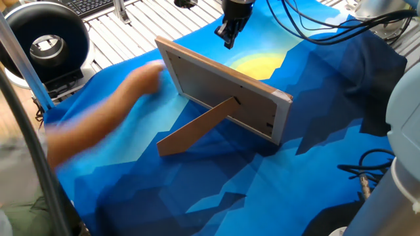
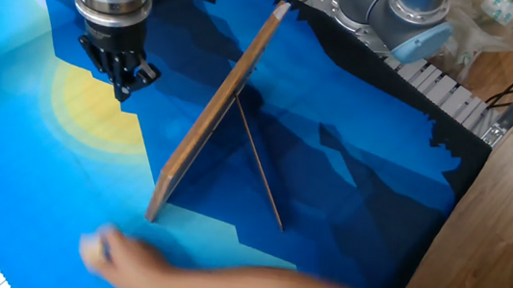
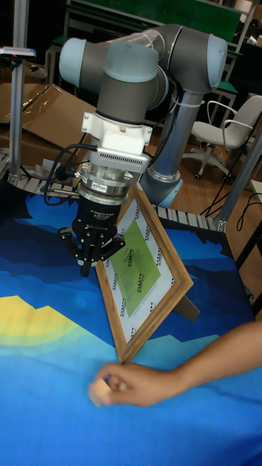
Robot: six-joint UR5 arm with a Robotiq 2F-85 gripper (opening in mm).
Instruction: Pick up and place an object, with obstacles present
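Observation:
The picture frame (image 1: 223,92) stands upright on the blue cloth, propped by its tan leg (image 1: 197,128); it also shows as the frame (image 2: 216,120) and the frame (image 3: 142,269). My gripper (image 1: 228,40) hangs beyond the frame, over the yellow patch, with its fingers drawn together and nothing visible between them. It also appears as the gripper (image 2: 125,92) and the gripper (image 3: 89,268). A person's hand (image 3: 127,384) lies on the cloth beside the frame's near corner, with a tiny pale beige lump, the object (image 3: 97,394), at its fingertips.
The person's arm (image 1: 98,115) reaches in across the cloth from the table's edge, blurred. A black round device (image 1: 46,42) and a keyboard (image 1: 92,5) sit off the cloth. Cables (image 1: 367,174) lie by the robot base (image 2: 398,10).

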